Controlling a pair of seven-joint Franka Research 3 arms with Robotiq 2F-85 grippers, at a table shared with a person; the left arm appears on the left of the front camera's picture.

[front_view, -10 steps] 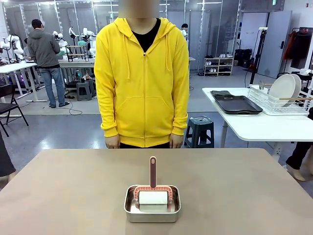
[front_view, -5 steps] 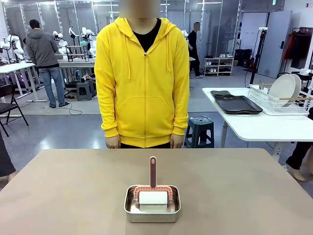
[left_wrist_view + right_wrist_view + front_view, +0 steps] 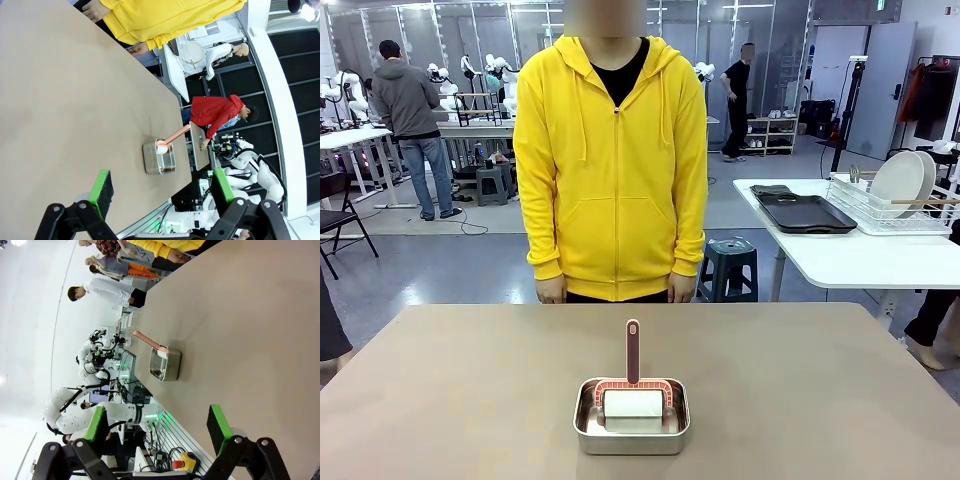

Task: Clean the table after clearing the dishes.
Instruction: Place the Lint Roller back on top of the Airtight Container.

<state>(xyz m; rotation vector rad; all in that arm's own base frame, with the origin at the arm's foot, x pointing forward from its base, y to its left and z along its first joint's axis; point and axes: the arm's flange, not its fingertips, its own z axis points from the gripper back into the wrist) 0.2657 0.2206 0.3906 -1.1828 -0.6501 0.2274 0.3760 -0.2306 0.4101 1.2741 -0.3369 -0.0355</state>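
plain matte tan-brown bench (image 3: 470,390) | shiny silver steel rectangular pan (image 3: 631,430) | roller inside with white roll (image 3: 633,405), salmon-pink frame, darker red-brown handle (image 3: 633,350) | person's bright yellow zip hoodie (image 3: 610,160) over black collar | black jaws with green pads (image 3: 102,187) | 2 white plates (image 3: 903,180) in white rack

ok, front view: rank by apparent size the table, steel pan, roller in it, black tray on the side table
Largest to smallest as they look:
1. table
2. steel pan
3. black tray, close to the pan in apparent size, but farther from the camera, so true size is unsure
4. roller, handle included
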